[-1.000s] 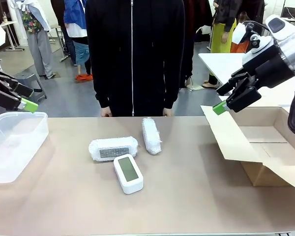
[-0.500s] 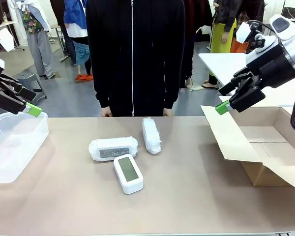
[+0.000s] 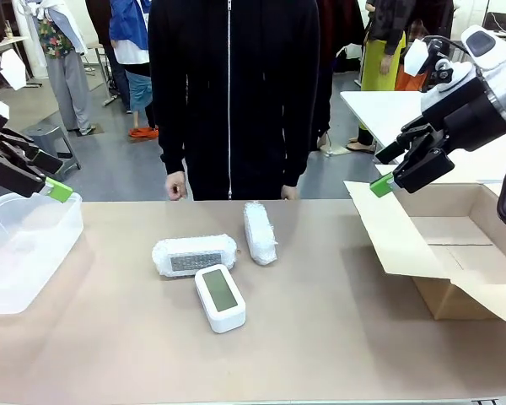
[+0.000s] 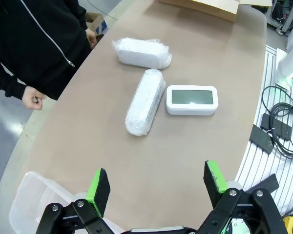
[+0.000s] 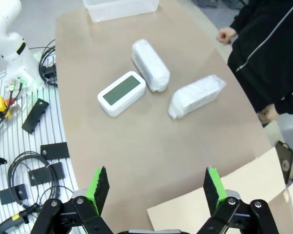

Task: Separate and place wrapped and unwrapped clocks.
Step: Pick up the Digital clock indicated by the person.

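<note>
On the plain tan tabletop [image 3: 337, 337], a white rounded-rectangle digital clock [image 3: 220, 297] lies just beside one whitish bubble-wrap bundle [image 3: 194, 255]; a second such bundle [image 3: 260, 233] lies near. The left tool [image 4: 158, 183] and right tool [image 5: 156, 187] hover wide open, empty. Grey floor [image 3: 110, 169] beyond.

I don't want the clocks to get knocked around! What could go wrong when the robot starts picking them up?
The white clock lies close beside one wrapped bundle. If the open left claw or right claw reaches for one, it might shove the other. The other bundle sits near the person's hand at the far edge, which could get in the way.
</note>
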Controlling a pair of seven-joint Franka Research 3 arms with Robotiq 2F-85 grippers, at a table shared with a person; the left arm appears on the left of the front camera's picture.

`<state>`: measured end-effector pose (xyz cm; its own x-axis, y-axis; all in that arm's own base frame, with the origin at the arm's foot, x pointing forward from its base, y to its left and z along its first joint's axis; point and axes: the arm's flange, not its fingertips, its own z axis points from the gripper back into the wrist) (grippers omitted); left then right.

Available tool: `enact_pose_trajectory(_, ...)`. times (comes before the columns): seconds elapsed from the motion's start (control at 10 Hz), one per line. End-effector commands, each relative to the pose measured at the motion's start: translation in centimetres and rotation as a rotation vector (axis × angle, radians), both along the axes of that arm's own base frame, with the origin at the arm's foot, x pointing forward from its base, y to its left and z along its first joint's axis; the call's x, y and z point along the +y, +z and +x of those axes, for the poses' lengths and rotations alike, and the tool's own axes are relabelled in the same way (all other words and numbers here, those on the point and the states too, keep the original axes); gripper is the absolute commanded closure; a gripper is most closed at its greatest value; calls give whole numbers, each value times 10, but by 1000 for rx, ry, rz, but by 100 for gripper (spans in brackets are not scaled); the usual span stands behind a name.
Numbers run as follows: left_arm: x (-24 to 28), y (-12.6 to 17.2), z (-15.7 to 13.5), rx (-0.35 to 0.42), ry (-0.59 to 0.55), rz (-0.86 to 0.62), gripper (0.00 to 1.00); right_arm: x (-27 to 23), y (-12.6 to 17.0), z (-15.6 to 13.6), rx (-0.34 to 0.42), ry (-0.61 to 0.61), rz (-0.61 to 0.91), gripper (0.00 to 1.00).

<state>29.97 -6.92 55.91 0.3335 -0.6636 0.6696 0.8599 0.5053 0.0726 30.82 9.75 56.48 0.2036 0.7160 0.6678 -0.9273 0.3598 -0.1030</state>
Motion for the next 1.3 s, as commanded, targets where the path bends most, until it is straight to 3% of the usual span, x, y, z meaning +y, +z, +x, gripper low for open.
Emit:
enact_pose_trajectory(0.0, 0, 0, 1, -3, -4, -10, 0, 0, 0, 0, 7, 14, 19, 0)
enact_pose_trajectory(1.2, 0, 0, 1, -3, -4, -10, 0, 0, 0, 0, 7, 14, 19, 0)
